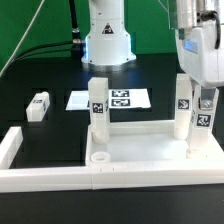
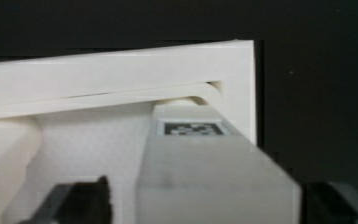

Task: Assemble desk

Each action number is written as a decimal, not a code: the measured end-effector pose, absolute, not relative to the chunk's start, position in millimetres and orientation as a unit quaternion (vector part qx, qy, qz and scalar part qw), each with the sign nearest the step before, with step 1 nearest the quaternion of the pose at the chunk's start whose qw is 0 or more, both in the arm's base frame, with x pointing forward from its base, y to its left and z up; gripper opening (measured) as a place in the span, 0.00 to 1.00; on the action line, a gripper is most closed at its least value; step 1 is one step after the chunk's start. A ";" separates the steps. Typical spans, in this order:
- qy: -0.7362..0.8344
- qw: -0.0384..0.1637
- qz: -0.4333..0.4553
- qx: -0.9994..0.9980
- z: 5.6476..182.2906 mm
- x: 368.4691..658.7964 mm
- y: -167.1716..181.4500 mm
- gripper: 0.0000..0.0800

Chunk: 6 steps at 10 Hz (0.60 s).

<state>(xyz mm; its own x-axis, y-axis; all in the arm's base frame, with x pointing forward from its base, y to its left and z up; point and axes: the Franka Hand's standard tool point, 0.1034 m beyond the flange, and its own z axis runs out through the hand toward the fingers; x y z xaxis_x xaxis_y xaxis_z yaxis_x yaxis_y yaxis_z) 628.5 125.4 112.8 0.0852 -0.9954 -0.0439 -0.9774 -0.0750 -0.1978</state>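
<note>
The white tray-like tabletop [image 1: 140, 150] lies upside down near the front of the table. Three white tagged legs stand upright on it: one at the exterior view's left [image 1: 98, 105], one at the far right [image 1: 183, 100] and one at the near right corner [image 1: 204, 122]. My gripper [image 1: 203, 98] comes down from above and is opening around that near right leg. In the wrist view this leg [image 2: 202, 165] fills the space between my dark fingers [image 2: 78, 200], standing at the tabletop's corner [image 2: 238, 70]. A fourth leg [image 1: 38, 105] lies loose on the table at the left.
The marker board [image 1: 125, 98] lies flat behind the tabletop. A long white border frame [image 1: 12, 150] runs along the left and the front. The robot's white base [image 1: 107, 40] stands at the back. A round socket [image 1: 100, 157] shows at the tabletop's near left corner.
</note>
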 end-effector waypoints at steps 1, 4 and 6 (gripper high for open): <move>0.593 0.081 -0.061 -0.799 114.2 629.1 128.5 0.73; 0.502 0.070 -0.068 -0.859 113.4 627.3 128.4 0.81; 0.423 0.061 -0.075 -0.901 113.6 627.9 127.2 0.81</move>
<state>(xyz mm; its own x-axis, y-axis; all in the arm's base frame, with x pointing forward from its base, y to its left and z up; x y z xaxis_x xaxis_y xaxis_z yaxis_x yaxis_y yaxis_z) 627.9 127.2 113.6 0.6302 -0.7719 0.0835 -0.7535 -0.6340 -0.1738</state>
